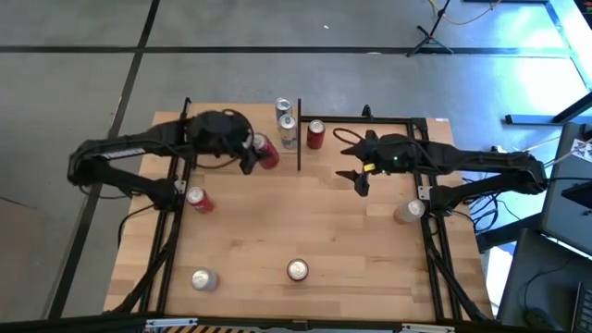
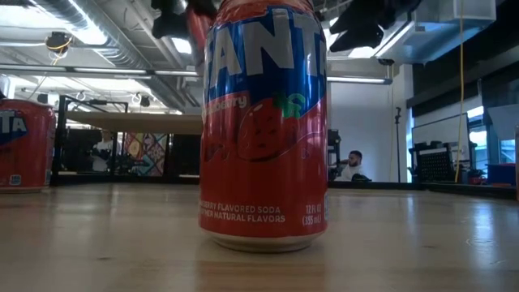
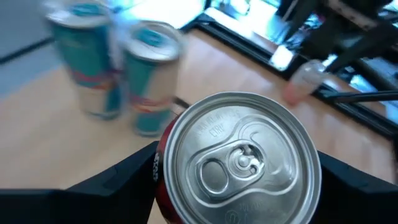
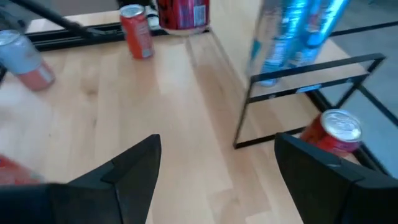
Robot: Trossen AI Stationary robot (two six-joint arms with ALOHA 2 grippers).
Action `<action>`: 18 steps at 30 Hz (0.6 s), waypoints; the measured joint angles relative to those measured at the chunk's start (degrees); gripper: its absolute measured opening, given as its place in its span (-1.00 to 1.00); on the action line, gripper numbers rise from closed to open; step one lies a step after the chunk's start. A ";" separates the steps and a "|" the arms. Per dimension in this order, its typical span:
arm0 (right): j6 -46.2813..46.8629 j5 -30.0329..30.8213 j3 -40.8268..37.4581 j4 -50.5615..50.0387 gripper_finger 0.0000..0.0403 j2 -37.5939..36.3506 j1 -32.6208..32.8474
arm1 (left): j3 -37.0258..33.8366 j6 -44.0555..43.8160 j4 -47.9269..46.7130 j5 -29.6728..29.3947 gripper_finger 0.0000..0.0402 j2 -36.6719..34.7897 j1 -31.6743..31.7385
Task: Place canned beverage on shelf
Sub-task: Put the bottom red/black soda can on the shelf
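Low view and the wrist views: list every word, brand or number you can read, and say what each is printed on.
"ANT", the brand name cut off at both edges: front red can.
"BERRY FLAVORED SODA", "OTHER NATURAL FLAVORS": same can, low.
"12 FL OZ (355 mL)": same can, lower right.
"TA", cut off: red can at left.
Embossed lettering on the lid in the left wrist view: too small to read.
Teal cans and everything in the right wrist view: too blurred.

Red can (image 1: 265, 153) tilted, between left gripper (image 1: 250, 155) fingers, at shelf (image 1: 298, 118) edge; two teal-silver cans (image 1: 285, 122) upright on shelf.
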 joint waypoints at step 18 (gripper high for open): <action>4.61 -1.63 0.04 -2.56 0.49 1.24 -6.98 | 14.57 25.93 -11.28 15.03 0.47 14.93 25.92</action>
